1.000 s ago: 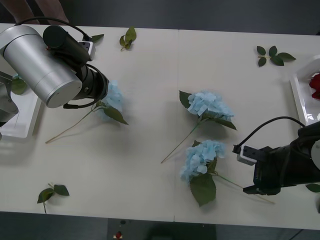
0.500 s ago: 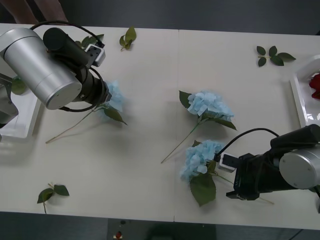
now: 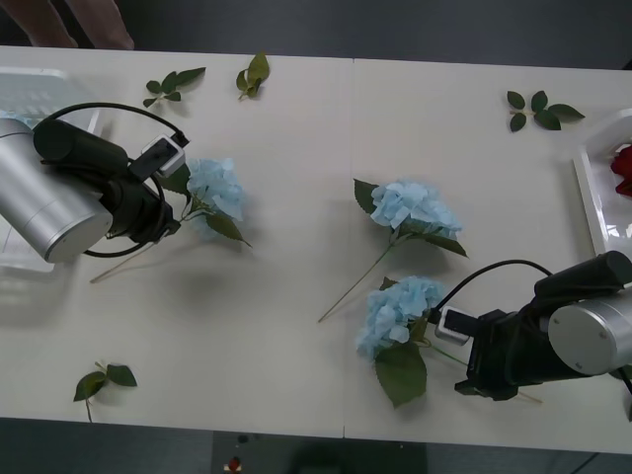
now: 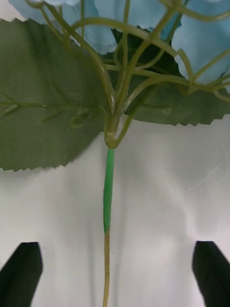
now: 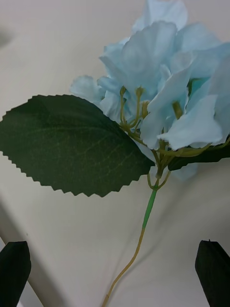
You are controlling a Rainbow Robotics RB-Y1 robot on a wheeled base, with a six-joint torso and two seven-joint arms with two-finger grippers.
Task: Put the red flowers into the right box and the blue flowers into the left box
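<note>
The left arm has swung back toward the robot's left and dropped low, uncovering the left box (image 3: 39, 94) at the table's (image 3: 296, 128) far left corner. The left tool (image 5: 115, 276) now sits over the stem of the leftmost of the blue flowers (image 3: 215, 188), with its black fingers (image 5: 14, 268) spread wide on either side of the thin stem and nothing pinched. That flower lies flat on the table just beside the left box, head pointing toward the middle.

The right arm has slid in from the right edge toward the nearest blue flower (image 3: 395, 314). The right tool (image 4: 115, 273) is spread too, its fingers (image 4: 21, 273) straddling the green stem (image 4: 109, 192) just below the leaves, not touching it.

Judging by this, both arms are lined up for a grab on a blue stem each; closing looks like the next step. A third blue flower (image 3: 413, 207) lies untouched in the middle of the table.

The red flowers (image 3: 622, 168) show at the right edge, already lying in the right box (image 3: 592, 193). So what remains is the blue flowers.

Loose leaf sprigs (image 3: 540, 109) are scattered around the table. No brand, label or writing can be read anywhere.
</note>
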